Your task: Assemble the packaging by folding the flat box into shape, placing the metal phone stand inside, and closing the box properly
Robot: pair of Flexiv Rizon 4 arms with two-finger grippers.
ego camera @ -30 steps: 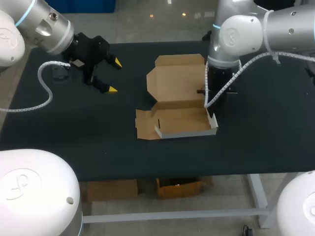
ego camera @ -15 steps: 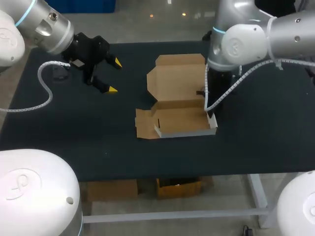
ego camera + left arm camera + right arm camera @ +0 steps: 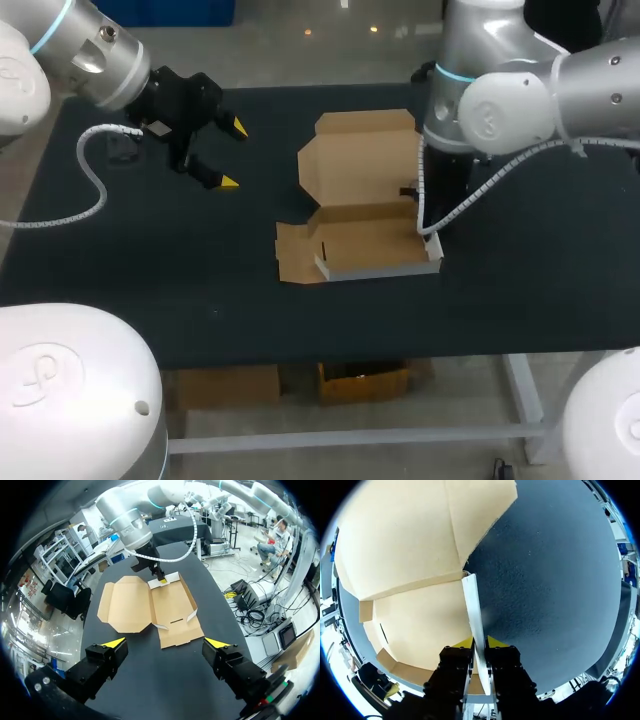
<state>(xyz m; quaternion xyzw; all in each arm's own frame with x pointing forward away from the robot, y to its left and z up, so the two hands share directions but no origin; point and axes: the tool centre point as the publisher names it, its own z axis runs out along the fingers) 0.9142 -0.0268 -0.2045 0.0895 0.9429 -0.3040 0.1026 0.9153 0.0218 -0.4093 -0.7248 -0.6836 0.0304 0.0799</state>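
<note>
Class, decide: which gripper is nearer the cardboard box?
Right. The right gripper is shut on a side wall of the cardboard box; the left gripper stands open, well apart from it.

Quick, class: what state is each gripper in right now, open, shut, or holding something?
Left gripper: open, holding nothing.
Right gripper: shut on the upright cardboard side flap.

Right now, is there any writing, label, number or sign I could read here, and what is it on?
No readable text in any view.
Cardboard box: plain brown and white, no print shows.
Table: bare dark surface, no signs.
Left arm's white housing: a raised emblem only, not legible as words.
Left end effector and right end effector: no markings that can be read.
</note>
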